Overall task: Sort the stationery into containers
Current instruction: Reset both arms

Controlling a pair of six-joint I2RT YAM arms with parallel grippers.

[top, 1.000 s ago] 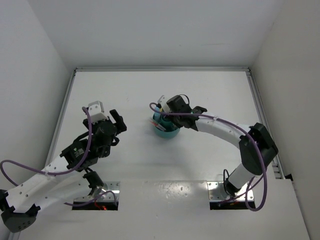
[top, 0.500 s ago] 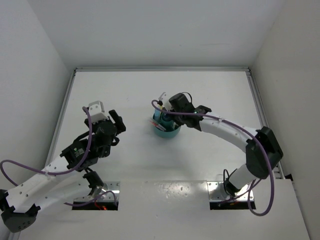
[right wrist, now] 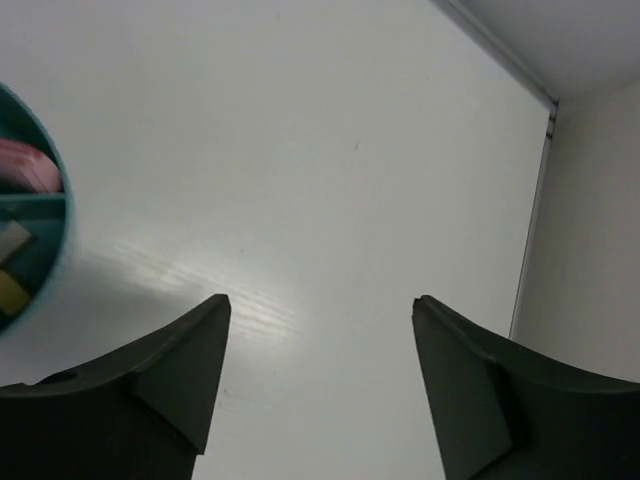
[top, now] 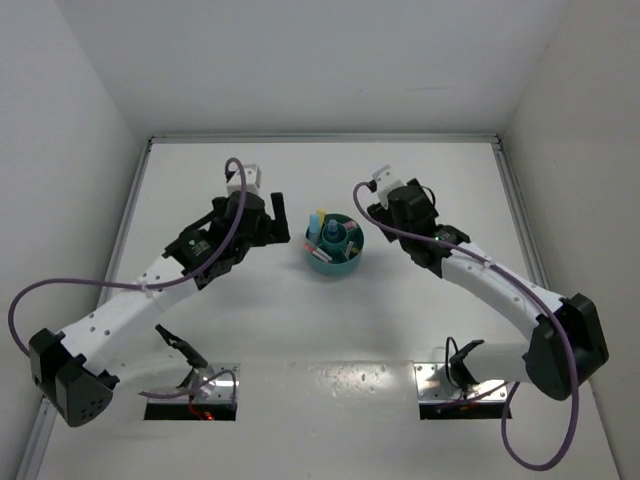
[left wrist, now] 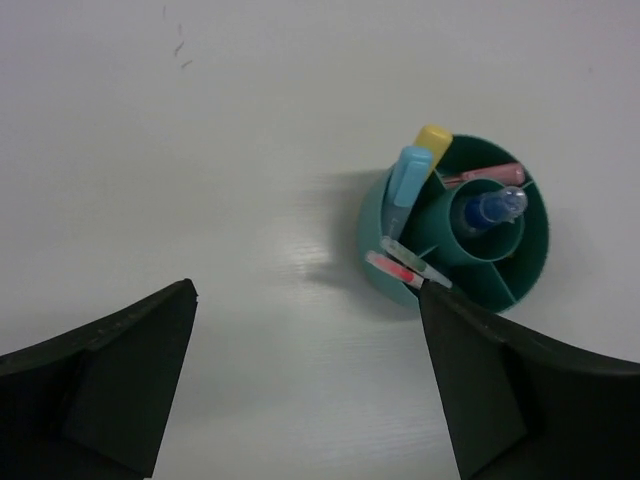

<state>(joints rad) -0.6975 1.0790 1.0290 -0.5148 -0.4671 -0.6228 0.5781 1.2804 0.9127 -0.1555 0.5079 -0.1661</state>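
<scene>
Only left wrist shows the organiser (left wrist: 497,287) whole (left gripper (left wrist: 305,290), right gripper (right wrist: 322,300): both spread).

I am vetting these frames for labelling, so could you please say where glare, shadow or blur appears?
Top external: even soft light, round teal plastic organiser sharp. Left wrist: glare streak on the white table left of the organiser, its shadow falling there too; dark jaws blurred. Right wrist: glare patch beside the cropped organiser rim; jaws soft, underexposed.

Teal organiser (left wrist: 383,262) upright mid-table, markers (left wrist: 405,182) and pens (left wrist: 406,267) inside
</scene>
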